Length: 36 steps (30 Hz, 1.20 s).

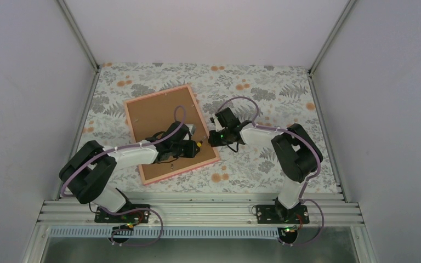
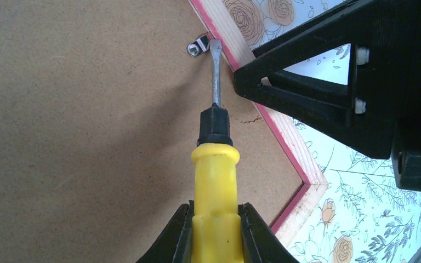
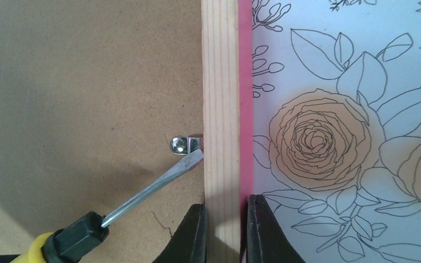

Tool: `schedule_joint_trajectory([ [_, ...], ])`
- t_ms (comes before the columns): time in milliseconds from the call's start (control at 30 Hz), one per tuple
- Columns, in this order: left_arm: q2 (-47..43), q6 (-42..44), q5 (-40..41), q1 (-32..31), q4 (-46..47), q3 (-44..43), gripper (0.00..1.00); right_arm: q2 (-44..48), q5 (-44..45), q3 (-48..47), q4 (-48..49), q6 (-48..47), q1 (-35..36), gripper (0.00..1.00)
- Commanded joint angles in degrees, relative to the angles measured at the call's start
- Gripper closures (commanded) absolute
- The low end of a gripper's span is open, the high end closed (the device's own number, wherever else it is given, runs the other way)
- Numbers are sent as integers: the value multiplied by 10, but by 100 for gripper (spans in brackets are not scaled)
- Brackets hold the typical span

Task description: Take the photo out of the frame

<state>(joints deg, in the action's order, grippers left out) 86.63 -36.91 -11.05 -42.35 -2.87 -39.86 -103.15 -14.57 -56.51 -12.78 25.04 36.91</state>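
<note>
The pink frame (image 1: pixel 156 94) lies face down on the table, its brown backing board (image 1: pixel 153 118) up. The photo is hidden under the board. My left gripper (image 2: pixel 215 233) is shut on a yellow-handled screwdriver (image 2: pixel 215 181). The screwdriver's flat blade tip touches a small metal clip (image 2: pixel 198 47) at the frame's right rail (image 2: pixel 293 148). My right gripper (image 3: pixel 226 230) is shut on that wooden rail (image 3: pixel 222 98), one finger on the board side and one outside, just below the clip (image 3: pixel 185 144). The blade (image 3: pixel 153 189) shows there too. In the top view the two grippers, left (image 1: pixel 189 147) and right (image 1: pixel 212 137), meet at the frame's right edge.
A floral tablecloth (image 1: pixel 263 87) covers the table. Grey enclosure walls stand on the left, back and right. An aluminium rail (image 1: pixel 197 211) runs along the near edge by the arm bases. A small crack in the board (image 3: pixel 161 219) shows near the rail.
</note>
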Motion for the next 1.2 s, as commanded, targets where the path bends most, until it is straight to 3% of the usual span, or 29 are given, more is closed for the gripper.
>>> schedule_joint_trajectory([
  [0,5,-7,-5,-4,17,-1,98,6,-15,16,-23,11,16,96],
  [400,-44,-15,-2,-9,0,10,98,8,-11,21,-19,10,16,96],
  [1167,-13,-24,11,-14,-3,13,98,5,-9,24,-17,10,16,96],
])
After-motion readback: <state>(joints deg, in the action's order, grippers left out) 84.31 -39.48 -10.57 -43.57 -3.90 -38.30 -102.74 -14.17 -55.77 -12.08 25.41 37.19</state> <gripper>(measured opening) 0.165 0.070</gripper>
